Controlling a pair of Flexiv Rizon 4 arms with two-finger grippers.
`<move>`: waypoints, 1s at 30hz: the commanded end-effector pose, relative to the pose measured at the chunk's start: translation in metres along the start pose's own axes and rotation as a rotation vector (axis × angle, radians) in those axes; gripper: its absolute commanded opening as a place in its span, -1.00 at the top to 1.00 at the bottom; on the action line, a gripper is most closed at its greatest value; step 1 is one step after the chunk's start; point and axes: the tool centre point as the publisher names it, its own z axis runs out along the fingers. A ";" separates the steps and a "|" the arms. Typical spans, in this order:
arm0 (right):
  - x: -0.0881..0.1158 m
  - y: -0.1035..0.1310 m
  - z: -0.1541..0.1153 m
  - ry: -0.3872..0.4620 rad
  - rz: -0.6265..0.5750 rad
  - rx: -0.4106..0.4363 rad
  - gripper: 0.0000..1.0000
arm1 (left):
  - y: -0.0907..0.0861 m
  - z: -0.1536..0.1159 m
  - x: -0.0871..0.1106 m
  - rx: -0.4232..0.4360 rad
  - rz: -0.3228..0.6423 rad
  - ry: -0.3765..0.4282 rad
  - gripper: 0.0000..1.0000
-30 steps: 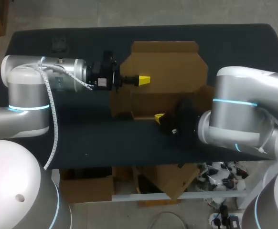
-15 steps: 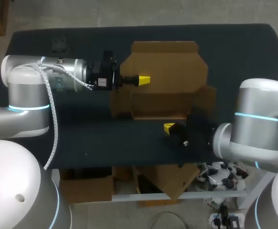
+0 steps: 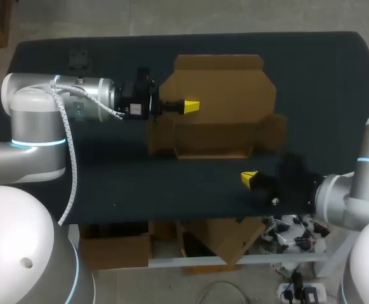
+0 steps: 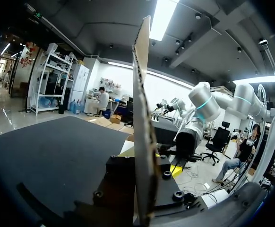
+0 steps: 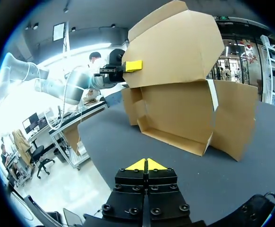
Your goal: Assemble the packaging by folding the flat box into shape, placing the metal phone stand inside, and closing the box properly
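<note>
Pointing at the box (image 3: 216, 136) from near the front edge of the desk (image 3: 108, 183), the right jaws were pressed together, empty. Farther back, the partly folded box stood mid-desk, well apart from them. The left jaws pinched its raised rear panel at its left edge.

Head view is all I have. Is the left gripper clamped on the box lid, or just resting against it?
Observer: Clamped. In the left wrist view the lid stands upright, edge-on between the fingers of the left gripper.
Operator: And the right gripper, carrying anything?
Observer: No. The right wrist view shows the right gripper shut, yellow tips together, nothing between them.
Operator: Is anything packed inside yet?
Observer: The tray opens toward the right gripper, and the part that shows is bare cardboard.
</note>
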 end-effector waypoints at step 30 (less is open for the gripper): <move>-0.072 -0.009 -0.091 0.093 -0.172 0.133 1.00 | 0.004 0.000 -0.001 -0.001 0.000 0.002 1.00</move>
